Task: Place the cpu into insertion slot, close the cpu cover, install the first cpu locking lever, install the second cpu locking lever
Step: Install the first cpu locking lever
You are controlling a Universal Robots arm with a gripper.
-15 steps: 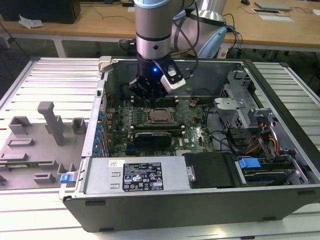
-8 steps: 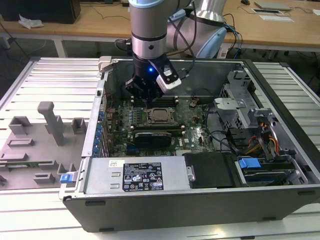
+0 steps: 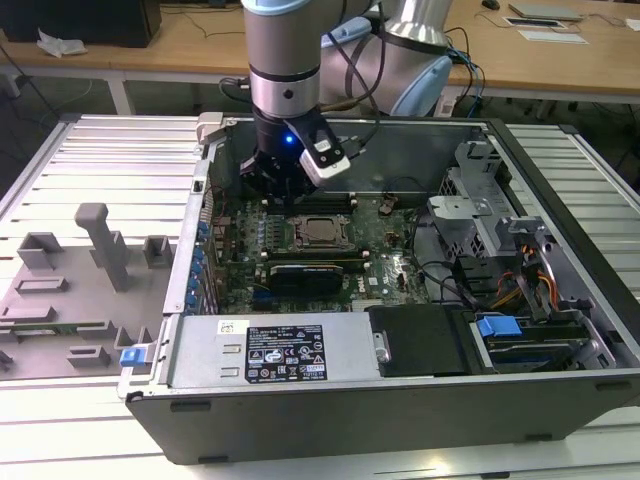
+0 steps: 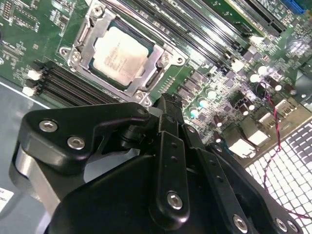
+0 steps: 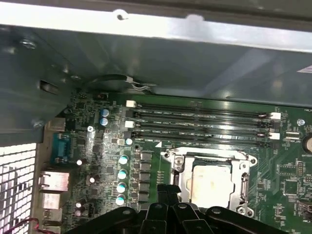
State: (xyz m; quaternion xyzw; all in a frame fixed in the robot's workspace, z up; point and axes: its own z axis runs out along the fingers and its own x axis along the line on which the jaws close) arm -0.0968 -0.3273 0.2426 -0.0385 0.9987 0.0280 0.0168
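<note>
The cpu [image 4: 118, 52] lies flat in the insertion slot [image 3: 321, 232] on the green motherboard, its dull silver top showing in both wrist views [image 5: 210, 184]. The silver cpu cover [image 4: 157, 62] lies down around the chip, framing it [image 5: 242, 181]. My gripper [image 4: 165, 103] hangs just above the board beside the socket, on the side toward the exterior view's left [image 3: 283, 196]. Its black fingertips [image 5: 167, 193] are pressed together with nothing between them. The locking levers lie down along the sides of the socket.
The motherboard sits inside an open computer case [image 3: 560, 395]. Long black memory slots [image 5: 200, 122] run beside the socket. A power supply [image 3: 270, 350] and drive bay [image 3: 520, 335] line the front. A grey fixture plate [image 3: 80, 290] lies at the exterior view's left.
</note>
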